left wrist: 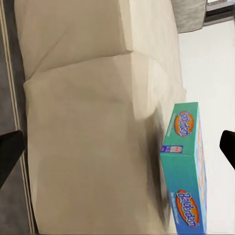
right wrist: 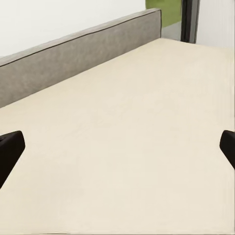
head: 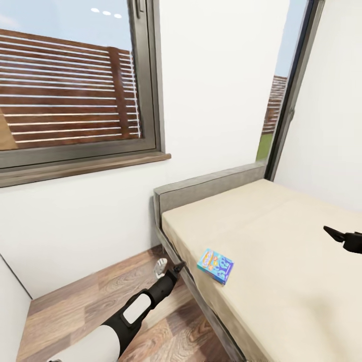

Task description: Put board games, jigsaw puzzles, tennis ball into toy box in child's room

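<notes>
Black left hand [head: 177, 268] beside board game [head: 215, 266]

Bright, even daylight fills the room, coming through the window [head: 70, 85] on the wall above the bed [head: 281, 236], whose pale mattress reads flat and nearly shadowless. A soft, faint shadow lies on the mattress just beside the board game [left wrist: 185, 166] in the left wrist view, where the box's near end looks slightly blurred. In the head view the window frame bows and leans toward the picture's edges, and three small glare spots sit on the glass near its upper part.
</notes>
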You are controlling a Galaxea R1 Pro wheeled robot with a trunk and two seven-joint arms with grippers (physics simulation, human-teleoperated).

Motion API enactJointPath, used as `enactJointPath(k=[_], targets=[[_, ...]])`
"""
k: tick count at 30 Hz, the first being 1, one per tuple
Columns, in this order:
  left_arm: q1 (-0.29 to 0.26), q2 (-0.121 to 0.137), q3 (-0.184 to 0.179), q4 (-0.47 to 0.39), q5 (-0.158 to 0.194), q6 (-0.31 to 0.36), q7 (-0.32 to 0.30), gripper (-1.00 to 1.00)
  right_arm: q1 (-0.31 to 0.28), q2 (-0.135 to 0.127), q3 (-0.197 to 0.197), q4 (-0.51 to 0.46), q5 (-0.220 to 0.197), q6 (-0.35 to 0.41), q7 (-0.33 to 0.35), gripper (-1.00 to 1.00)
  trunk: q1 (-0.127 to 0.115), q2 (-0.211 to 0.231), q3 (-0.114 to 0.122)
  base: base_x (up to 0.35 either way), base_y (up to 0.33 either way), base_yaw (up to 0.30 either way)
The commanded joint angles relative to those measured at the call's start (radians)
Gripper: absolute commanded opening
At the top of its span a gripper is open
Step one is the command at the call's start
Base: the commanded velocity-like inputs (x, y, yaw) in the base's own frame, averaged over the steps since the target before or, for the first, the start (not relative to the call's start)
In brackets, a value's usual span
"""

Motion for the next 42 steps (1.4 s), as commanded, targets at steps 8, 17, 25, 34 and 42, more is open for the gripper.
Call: enactJointPath(k=[8,17,25,34,42], targets=[[-0.001,0.0,-0.004,0.0,0.012,0.007,-0.033,1.0,0.0,0.0,-0.001,0.0,-0.007,0.007,0.0,1.0,0.0,0.0,-0.001,0.0,0.0,-0.178],[-0.001,0.0,-0.004,0.0,0.013,0.009,-0.044,1.0,0.0,0.001,-0.001,0.0,-0.007,0.005,0.0,1.0,0.0,0.0,-0.001,0.0,0.0,-0.023],[-0.001,-0.002,-0.004,0.0,0.013,0.009,-0.044,1.0,0.0,0.001,0.001,0.0,-0.007,0.004,0.0,1.0,0.0,0.0,-0.001,0.0,0.0,-0.167],[-0.001,-0.001,-0.004,0.0,0.011,0.009,-0.044,1.0,0.0,0.001,0.001,0.0,-0.007,0.003,0.0,1.0,0.0,0.0,-0.001,0.0,0.0,-0.173],[-0.01,0.001,-0.005,0.0,0.01,0.009,-0.044,1.0,0.001,0.001,0.001,0.0,-0.007,0.003,0.0,1.0,0.0,0.0,-0.001,0.0,0.0,-0.026]])
